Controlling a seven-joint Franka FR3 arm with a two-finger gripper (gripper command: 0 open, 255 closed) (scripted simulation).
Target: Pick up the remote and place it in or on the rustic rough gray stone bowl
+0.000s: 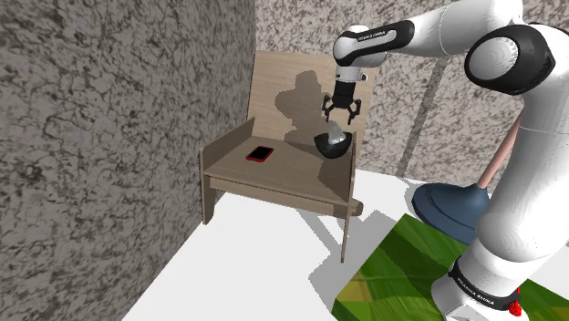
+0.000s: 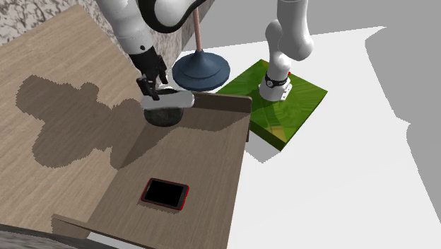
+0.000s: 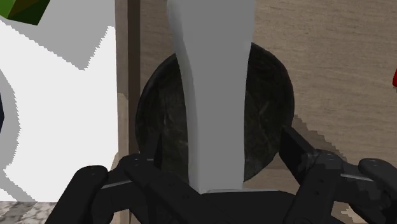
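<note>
The remote (image 3: 213, 95) is a pale grey, elongated bar lying across the dark stone bowl (image 3: 270, 95), with one end sticking out past the rim. The bowl (image 1: 330, 150) sits at the back corner of a wooden seat (image 1: 283, 173). My gripper (image 1: 343, 113) hangs just above it, open. In the wrist view the gripper (image 3: 221, 143) straddles the remote, and both fingers stand apart from its sides without touching. From the second exterior view the remote (image 2: 174, 100) rests on the bowl (image 2: 161, 115) under the gripper (image 2: 151, 86).
A black tablet-like device with a red rim (image 1: 260, 154) (image 2: 165, 193) lies on the seat, away from the bowl. The seat has an upright wooden back and side panels (image 1: 348, 196). A dark blue plunger (image 2: 202, 69) stands on the white floor beside a green mat (image 2: 293, 106).
</note>
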